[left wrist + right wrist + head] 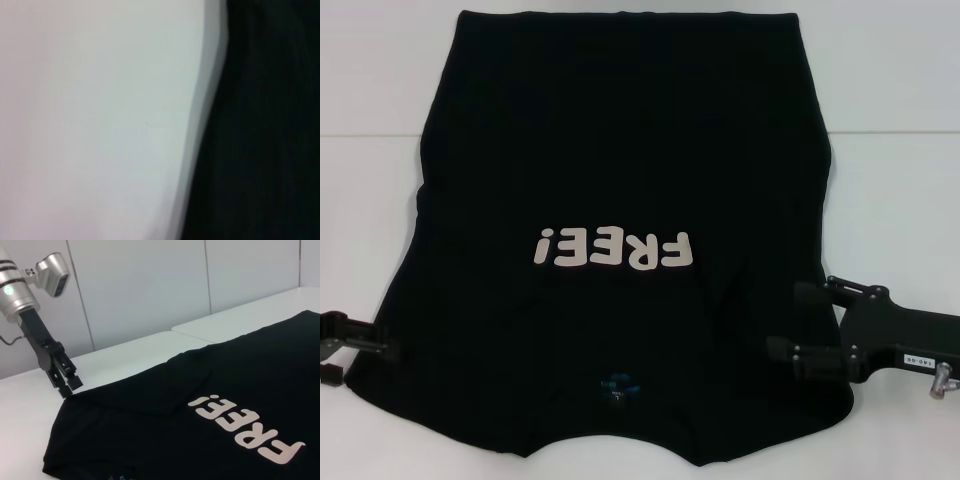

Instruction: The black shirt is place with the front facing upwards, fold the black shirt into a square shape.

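Observation:
The black shirt (620, 150) lies flat on the white table, front up, with the pale "FREE!" lettering (611, 248) and the blue neck label (618, 386) towards me. It also fills one side of the left wrist view as black cloth (270, 130), and the right wrist view shows the black shirt (165, 425) too. My left gripper (368, 342) is at the shirt's near left edge and shows far off as the left gripper (69, 384) touching that corner. My right gripper (800, 322) is open at the near right edge, both fingers held above the cloth's border.
The white table (900, 150) shows as bare strips to the left, right and far side of the shirt. A seam between two tabletops (185, 332) runs behind the shirt, and a pale panelled wall (150, 285) stands beyond the table.

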